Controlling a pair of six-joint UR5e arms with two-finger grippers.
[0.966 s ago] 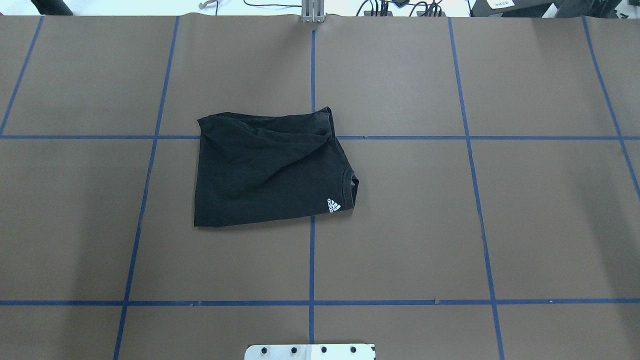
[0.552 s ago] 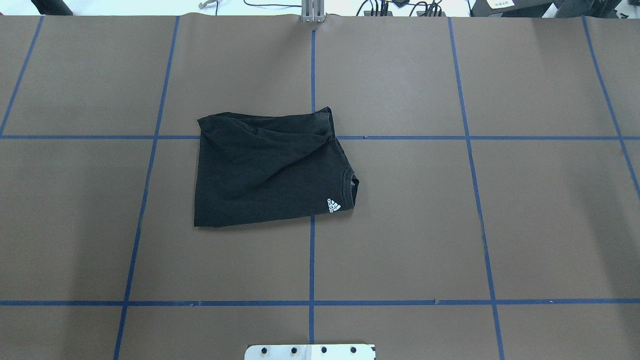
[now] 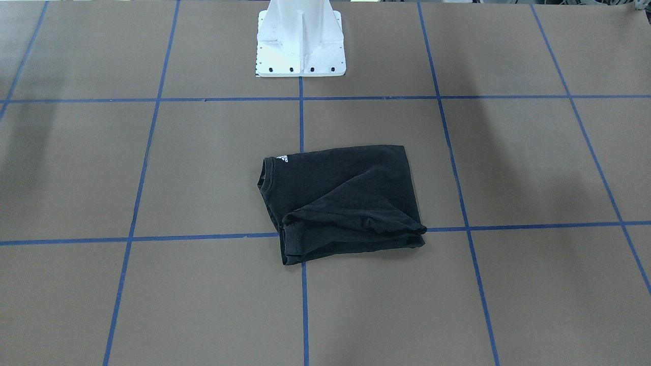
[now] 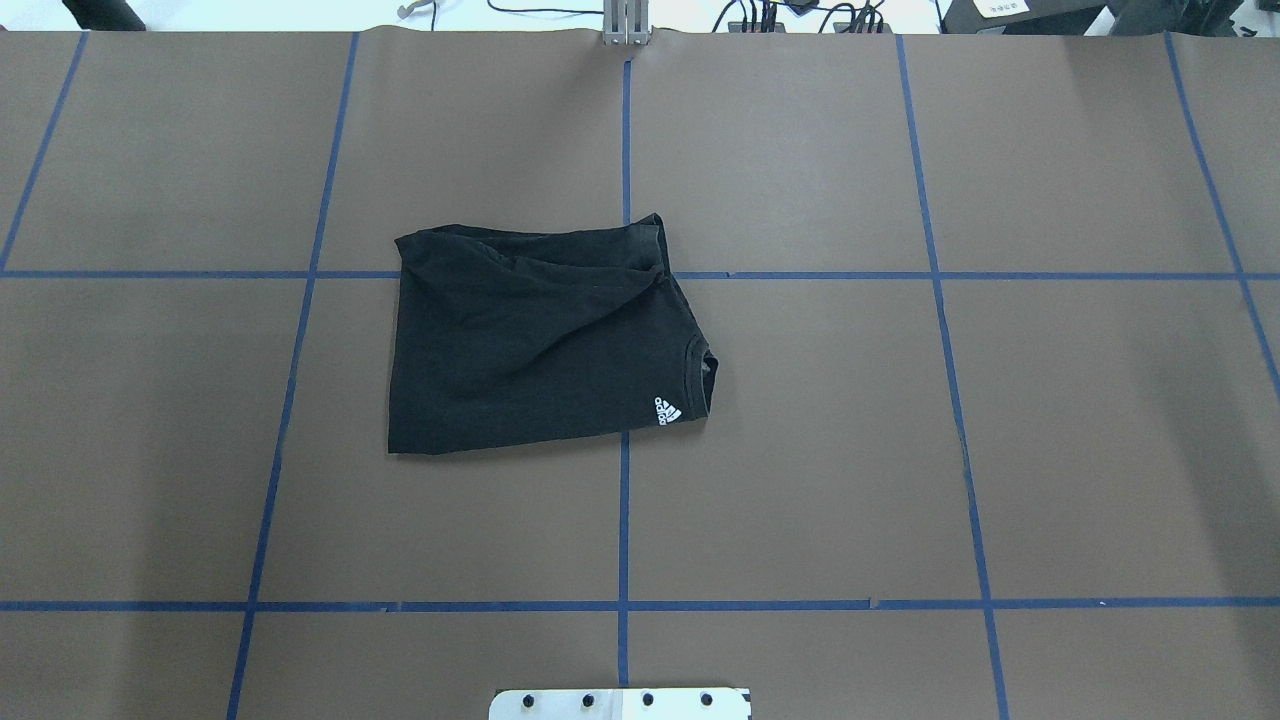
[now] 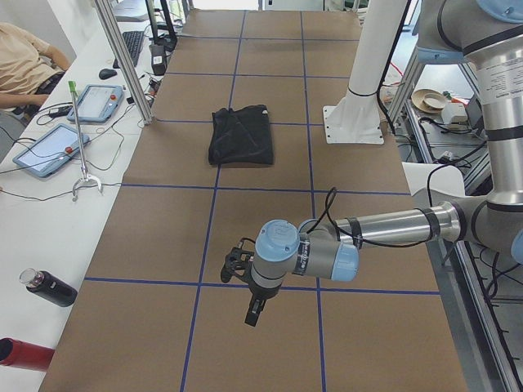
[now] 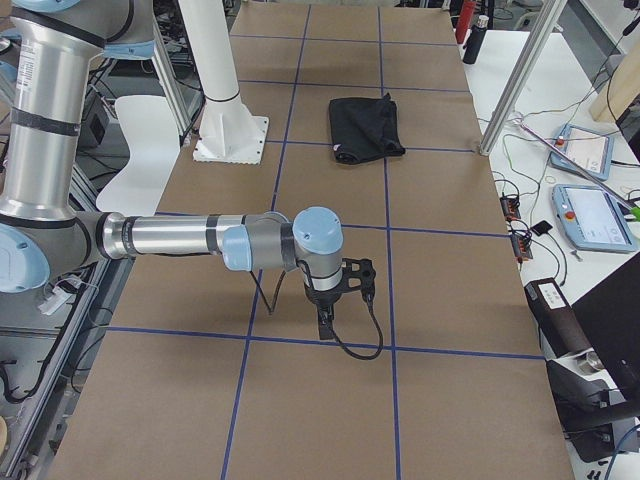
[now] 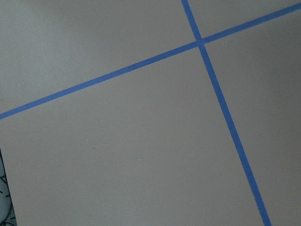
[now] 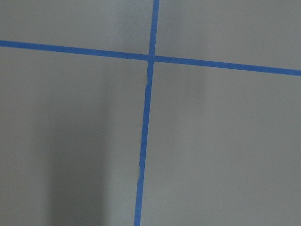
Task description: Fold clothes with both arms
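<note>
The black T-shirt (image 4: 540,340) lies folded into a rough rectangle near the table's middle, with its collar and small white neck mark (image 4: 668,411) toward the robot's right. It also shows in the front view (image 3: 346,203) and both side views (image 5: 239,135) (image 6: 365,128). Its Adidas logo is visible. My left gripper (image 5: 255,310) hangs above the bare mat far from the shirt. My right gripper (image 6: 325,322) does the same at the other end. I cannot tell whether either is open or shut. Both wrist views show mat and blue tape, and the left one also a strip beyond the mat's edge.
The white pedestal base (image 3: 300,35) stands at the robot's side of the brown mat (image 4: 800,450) with its blue tape grid. A side bench holds tablets (image 5: 51,149) and bottles (image 5: 49,288), with a seated operator (image 5: 24,57) and metal posts (image 5: 122,57) along it.
</note>
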